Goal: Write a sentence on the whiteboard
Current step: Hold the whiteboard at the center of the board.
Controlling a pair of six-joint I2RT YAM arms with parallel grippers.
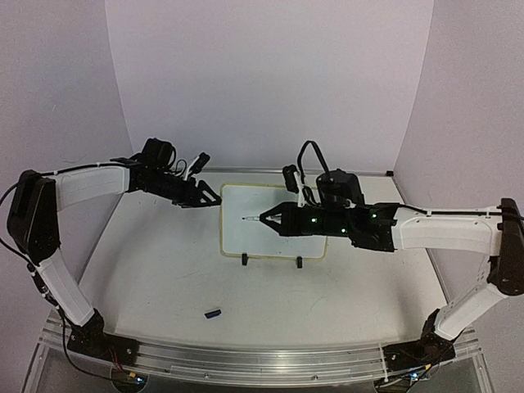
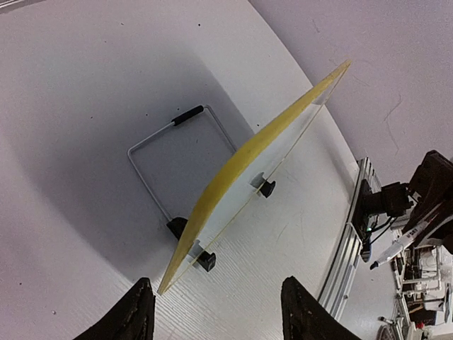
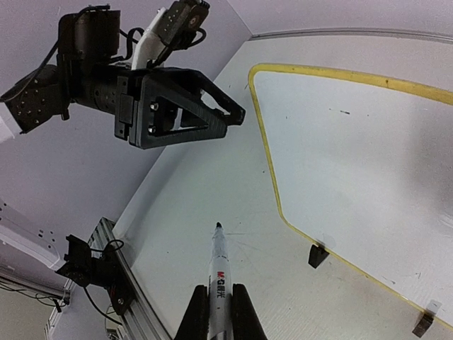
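The whiteboard stands tilted on two black clip feet at the table's middle. Its face is white with a thin yellow frame. The sentence is out of view: the face shows only a tiny dark speck. My right gripper is shut on a white marker. The marker's tip hovers over the board's left part. My left gripper is open by the board's upper-left corner. In the left wrist view the yellow back of the board runs edge-on just beyond the left gripper, with nothing between the fingers.
A small blue marker cap lies on the table in front of the board. A wire stand props the board from behind. A metal rail runs along the near edge, and pale walls close in the back and sides.
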